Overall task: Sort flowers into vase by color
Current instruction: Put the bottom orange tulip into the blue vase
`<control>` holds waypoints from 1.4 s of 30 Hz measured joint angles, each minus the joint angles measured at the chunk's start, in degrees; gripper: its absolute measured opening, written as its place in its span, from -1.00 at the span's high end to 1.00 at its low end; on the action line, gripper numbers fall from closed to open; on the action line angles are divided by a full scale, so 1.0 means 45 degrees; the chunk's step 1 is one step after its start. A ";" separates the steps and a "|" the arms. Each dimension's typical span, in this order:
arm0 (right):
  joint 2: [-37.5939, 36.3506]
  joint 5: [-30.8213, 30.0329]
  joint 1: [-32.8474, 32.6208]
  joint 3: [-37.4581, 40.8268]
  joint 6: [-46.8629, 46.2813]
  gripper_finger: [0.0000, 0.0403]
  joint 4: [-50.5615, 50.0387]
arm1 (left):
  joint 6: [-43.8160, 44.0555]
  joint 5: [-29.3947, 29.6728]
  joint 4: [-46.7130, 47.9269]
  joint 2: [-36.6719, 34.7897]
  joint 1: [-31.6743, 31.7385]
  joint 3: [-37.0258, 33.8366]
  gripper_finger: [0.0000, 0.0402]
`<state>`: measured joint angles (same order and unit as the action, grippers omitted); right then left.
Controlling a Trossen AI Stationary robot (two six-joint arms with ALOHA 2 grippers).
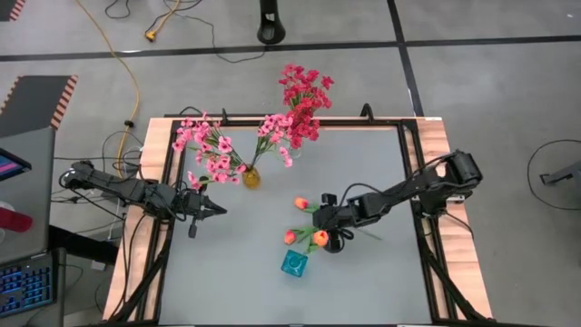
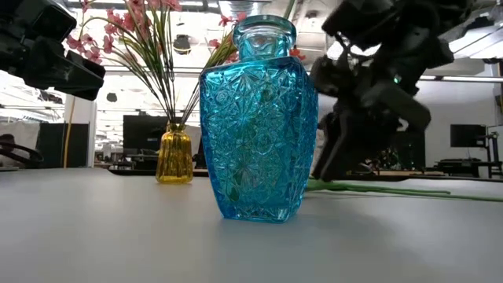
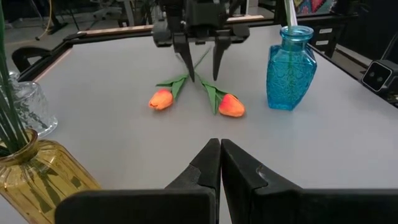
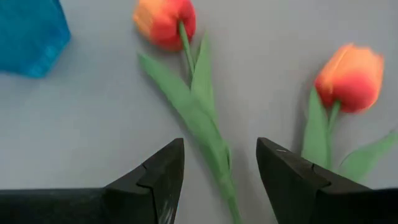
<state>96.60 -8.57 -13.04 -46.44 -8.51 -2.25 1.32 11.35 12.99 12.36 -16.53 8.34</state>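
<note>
Two orange tulips lie flat on the grey table: one farther back, one nearer the blue glass vase; a third stands in that vase. My right gripper is open and low over the table. Its fingers stand on either side of one tulip's green stem without touching it. That tulip's bud points toward the blue vase; a second bud lies beside it. My left gripper is shut and waits at the table's left. Pink sprays stand in the yellow vase, dark-red sprays behind it.
A clear glass vase stands next to the yellow vase at the middle of the far side. The blue vase stands upright close to the near side of my right gripper. Open grey table lies between the two arms.
</note>
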 joint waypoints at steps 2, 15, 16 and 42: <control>0.0213 0.0007 0.0000 0.0005 0.0000 -0.12 0.0003 | 0.0000 0.0000 0.0000 -0.0005 0.0003 0.0000 1.00; 0.0568 0.0304 0.0001 -0.0005 -0.0010 0.21 0.0362 | 0.0002 0.0000 -0.0005 -0.0002 0.0000 0.0003 1.00; 0.0536 0.0304 0.0000 -0.0005 -0.0010 0.28 0.0362 | 0.0005 0.0004 -0.0005 -0.0001 0.0001 0.0000 1.00; -0.3466 -0.1975 -0.0768 -0.1919 -0.1055 0.84 -0.6260 | 0.0291 0.0000 0.0024 -0.0002 0.0002 0.0005 1.00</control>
<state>81.00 -17.45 -16.50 -55.07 -13.26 -30.42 2.63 11.35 13.10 12.35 -16.52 8.36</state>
